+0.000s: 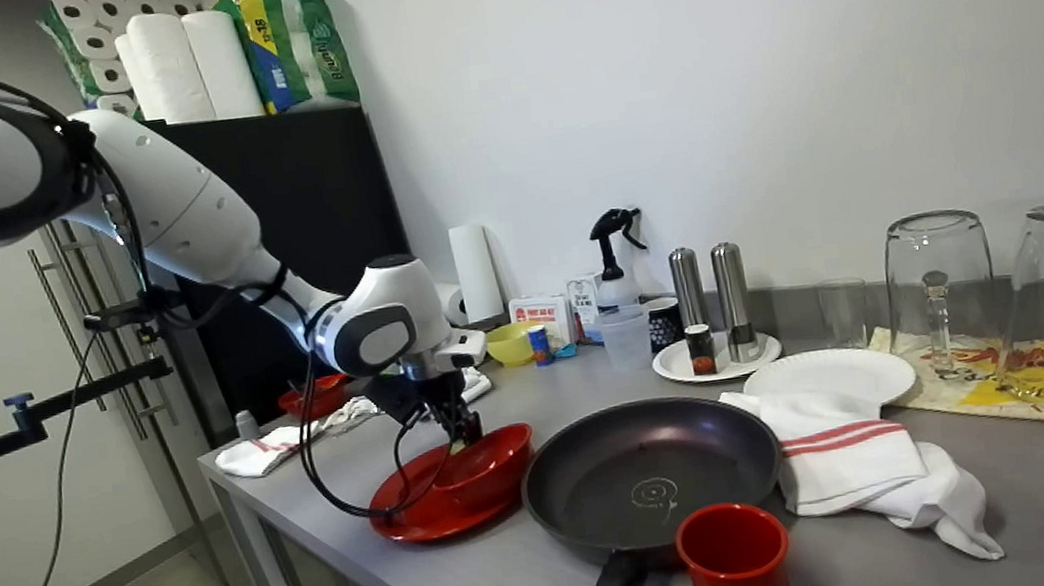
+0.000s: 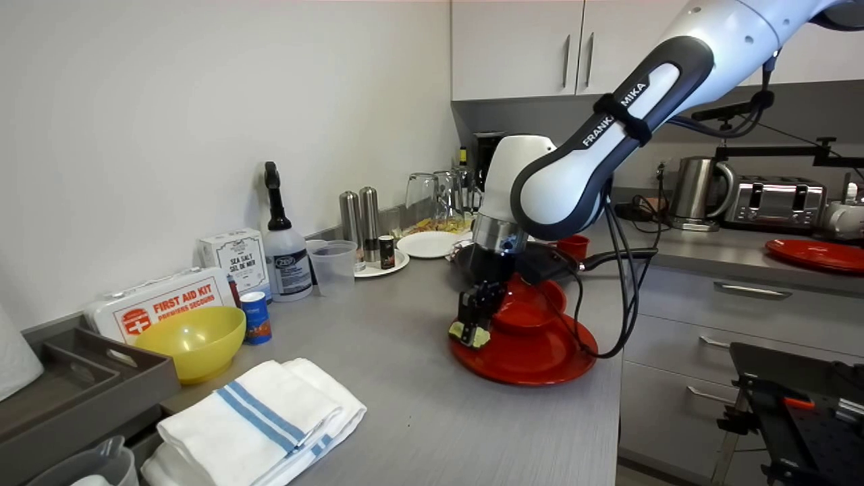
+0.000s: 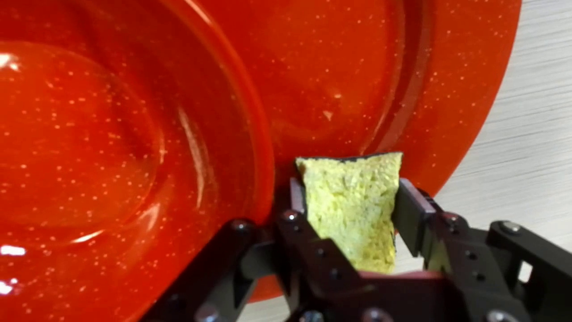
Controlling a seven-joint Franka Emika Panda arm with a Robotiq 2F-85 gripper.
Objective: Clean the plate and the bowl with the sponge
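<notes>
My gripper (image 3: 351,197) is shut on the sponge (image 3: 353,223), a yellow-green block squeezed between its two pads. Below lies the glossy red plate (image 3: 339,80), and the sponge is over its rim, beside the bowl. Whether the sponge presses on the plate, I cannot tell. The bowl (image 3: 67,134) is red as well and sits off-centre on the plate. In both exterior views the gripper (image 2: 469,331) points down at the edge of the plate (image 2: 540,361), with the bowl (image 2: 530,310) close by. Part of the bowl is hidden behind the gripper there.
A black frying pan (image 1: 651,468) stands close beside the plate, with a red cup (image 1: 738,567) near its handle. A white cloth (image 1: 851,451) lies past the pan. Folded towels (image 2: 256,418) and a yellow bowl (image 2: 196,344) are elsewhere on the counter. Arm cables (image 2: 628,290) hang low by the plate.
</notes>
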